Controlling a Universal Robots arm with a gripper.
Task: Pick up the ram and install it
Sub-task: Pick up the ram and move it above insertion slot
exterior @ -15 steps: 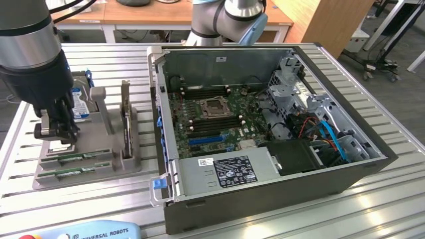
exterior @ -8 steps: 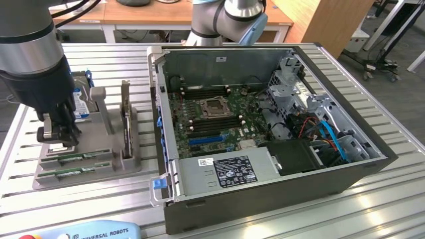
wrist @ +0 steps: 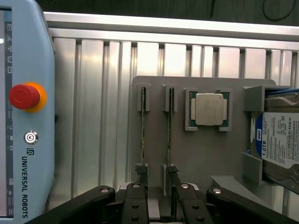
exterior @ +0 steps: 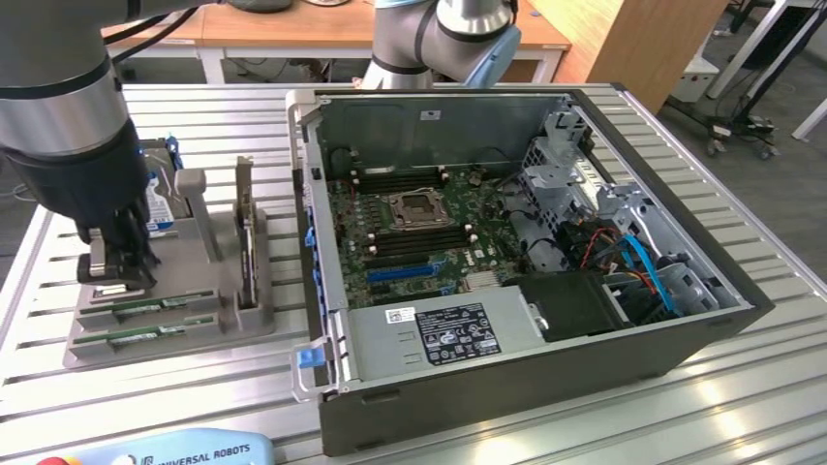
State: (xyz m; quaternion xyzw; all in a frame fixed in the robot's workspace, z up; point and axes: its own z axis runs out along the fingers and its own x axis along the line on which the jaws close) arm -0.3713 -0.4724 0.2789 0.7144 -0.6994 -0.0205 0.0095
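Below the gripper [wrist: 156, 173], jaws spread and empty: ram [wrist: 169, 135] on edge in holder [wrist: 205, 154], neighbouring stick [wrist: 143, 135] alongside. Risk: fingertips [wrist: 141, 171] line up with both edges; could strike, not straddle.

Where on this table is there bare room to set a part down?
Bare table slats between the teach pendant and the grey holder; also the slats at the exterior view's right of the computer case. Crowded: holder and case interior.
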